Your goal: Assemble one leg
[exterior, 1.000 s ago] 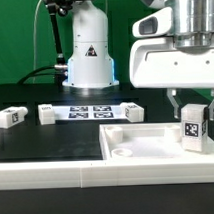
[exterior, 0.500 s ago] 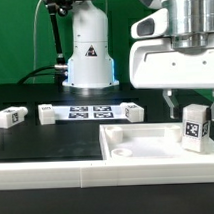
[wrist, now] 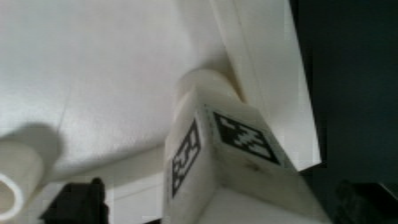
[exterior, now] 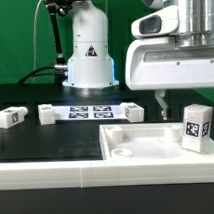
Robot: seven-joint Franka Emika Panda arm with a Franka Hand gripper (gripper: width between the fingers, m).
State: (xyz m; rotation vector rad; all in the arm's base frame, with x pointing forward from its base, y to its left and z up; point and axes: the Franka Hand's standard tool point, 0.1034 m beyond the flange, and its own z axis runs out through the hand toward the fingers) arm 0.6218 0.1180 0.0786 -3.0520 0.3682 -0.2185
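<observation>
A leg (exterior: 198, 127), a small white post with black-and-white tags, stands upright in the white tray (exterior: 136, 144) near the exterior view's right. My gripper (exterior: 189, 102) is open just above it. One grey finger (exterior: 161, 99) hangs clear to the left of the leg's top, and the other is at the frame's edge. In the wrist view the leg (wrist: 222, 150) rises between my fingers (wrist: 79, 202), apart from both, with the gripper (wrist: 214, 208) open around its top. The tray floor (wrist: 107, 80) lies beneath.
Three more white tagged legs (exterior: 8, 116) (exterior: 47, 114) (exterior: 133, 112) lie on the black table behind the tray. The marker board (exterior: 90, 112) lies between them. The arm's white base (exterior: 90, 51) stands at the back.
My gripper has opened around the leg, and its fingers now hang beside the leg's top. The leg stays standing in the tray.
</observation>
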